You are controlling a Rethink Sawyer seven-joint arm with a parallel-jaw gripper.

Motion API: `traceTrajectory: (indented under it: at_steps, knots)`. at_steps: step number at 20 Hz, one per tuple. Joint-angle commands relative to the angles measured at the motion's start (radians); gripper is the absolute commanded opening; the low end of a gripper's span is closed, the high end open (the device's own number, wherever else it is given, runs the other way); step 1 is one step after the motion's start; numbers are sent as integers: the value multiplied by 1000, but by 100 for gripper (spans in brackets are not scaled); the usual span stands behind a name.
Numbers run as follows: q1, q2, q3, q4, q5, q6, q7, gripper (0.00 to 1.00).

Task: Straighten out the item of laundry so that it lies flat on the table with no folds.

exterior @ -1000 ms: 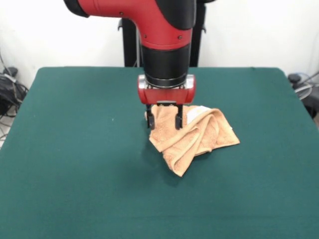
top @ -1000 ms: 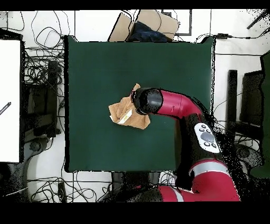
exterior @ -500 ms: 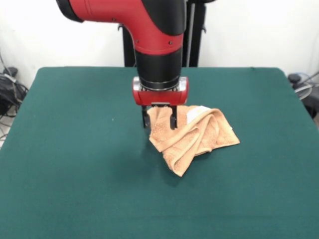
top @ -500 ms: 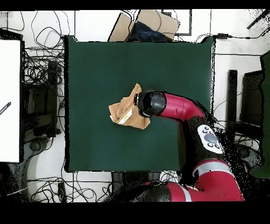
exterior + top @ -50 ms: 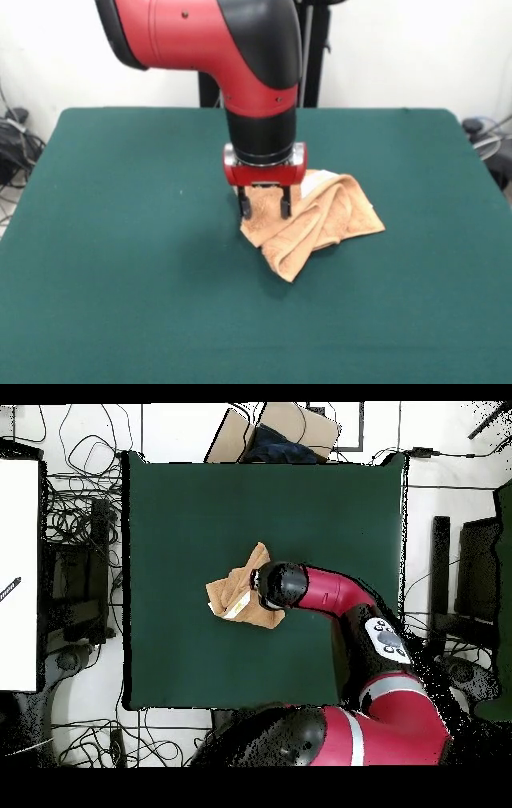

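The item of laundry (image 5: 324, 220) is a peach-orange towel lying crumpled and folded over itself just right of the middle of the table (image 5: 120, 264). A white tag shows at its far edge. My gripper (image 5: 266, 211) points straight down over the towel's left end, open, with its two fingers (image 5: 246, 208) astride a hump of cloth and their tips at the towel's surface. From overhead, the towel (image 5: 236, 594) spreads left of the arm's wrist (image 5: 283, 584), which hides the gripper and the towel's right part.
The green table (image 5: 200, 504) stretches widely on all sides of the towel. Off the table lie cables, a cardboard box (image 5: 270, 429) past the far edge and a white board (image 5: 18, 574) at the left.
The gripper has come down and shifted a little along the towel's left end, its fingers now lower on the cloth. The towel's shape is nearly the same.
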Motion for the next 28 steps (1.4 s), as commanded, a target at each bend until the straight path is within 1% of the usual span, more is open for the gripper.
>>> traceTrajectory:
  at_steps: [1,6,9,11,22,28]
  knots:
    - [19,76,82,-15,-23,-59,65,100]
    - [27,85,74,-26,-29,-77,68,100]
    - [65,87,30,-59,-52,-84,79,100]
    - [88,68,-2,-64,-66,-92,92,100]
    - [100,83,-15,-57,-54,-117,105,100]
    - [106,115,-24,-59,-60,-156,112,100]
